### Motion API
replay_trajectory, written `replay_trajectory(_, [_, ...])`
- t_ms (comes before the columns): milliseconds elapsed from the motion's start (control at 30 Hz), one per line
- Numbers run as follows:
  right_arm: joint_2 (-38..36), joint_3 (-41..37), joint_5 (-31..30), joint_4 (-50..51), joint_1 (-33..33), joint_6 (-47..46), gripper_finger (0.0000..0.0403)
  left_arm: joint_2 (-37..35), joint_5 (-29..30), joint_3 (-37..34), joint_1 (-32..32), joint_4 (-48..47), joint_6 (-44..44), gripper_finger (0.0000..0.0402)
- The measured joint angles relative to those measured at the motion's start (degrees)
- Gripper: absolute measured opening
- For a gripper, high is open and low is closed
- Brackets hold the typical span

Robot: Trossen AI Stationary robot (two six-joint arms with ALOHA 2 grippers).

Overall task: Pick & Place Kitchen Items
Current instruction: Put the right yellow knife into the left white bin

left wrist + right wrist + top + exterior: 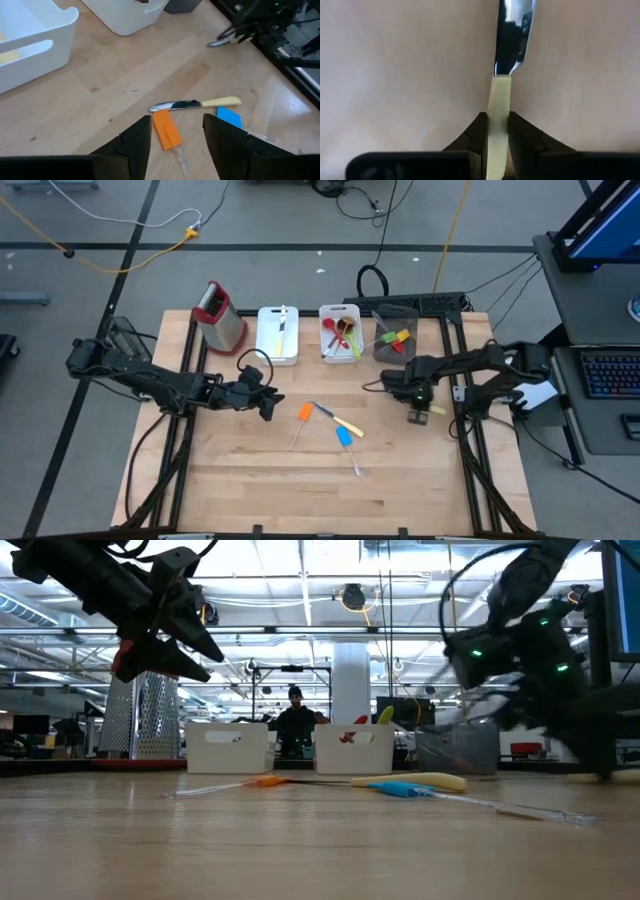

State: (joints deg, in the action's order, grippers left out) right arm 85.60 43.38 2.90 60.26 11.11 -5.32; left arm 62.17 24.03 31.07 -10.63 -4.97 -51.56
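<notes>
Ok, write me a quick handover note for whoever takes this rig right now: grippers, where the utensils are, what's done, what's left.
Right gripper: shut on a cream-handled knife at the table's right side, blade pointing away from the wrist.
Left gripper: open, empty, hovering left of centre, facing the loose utensils.
On the table: orange spatula, blue spatula, second cream-handled knife between them.
Done: one utensil in the left white bin, several in the middle white bin and the grey cup.
Left: bin the held knife, then the three loose pieces. Box grater stands at the back left.
</notes>
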Motion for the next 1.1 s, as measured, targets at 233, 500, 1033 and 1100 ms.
replay_trajectory(233, [-4.9, 0.3, 4.9, 1.6, 0.4, -1.5, 0.0042, 0.0, 0.0, 0.0, 0.0, -0.1, 0.8, 0.0184])
replay_trajectory(500, [-6.0, 0.4, 11.6, 1.3, 0.6, -2.1, 0.0042, 0.0, -0.6, 0.0, 0.0, -0.9, 6.2, 0.0184])
replay_trajectory(1033, [-6.4, 5.4, 44.1, -2.6, 4.0, -2.1, 0.0042, 0.0, -3.0, 0.0, 0.0, -14.1, -1.3, 0.0184])
replay_trajectory(1100, [-6.4, 6.7, 48.2, -6.9, 5.0, -5.2, 0.0042, -0.1, -3.0, 0.0, 0.0, -14.7, -1.0, 0.0184])
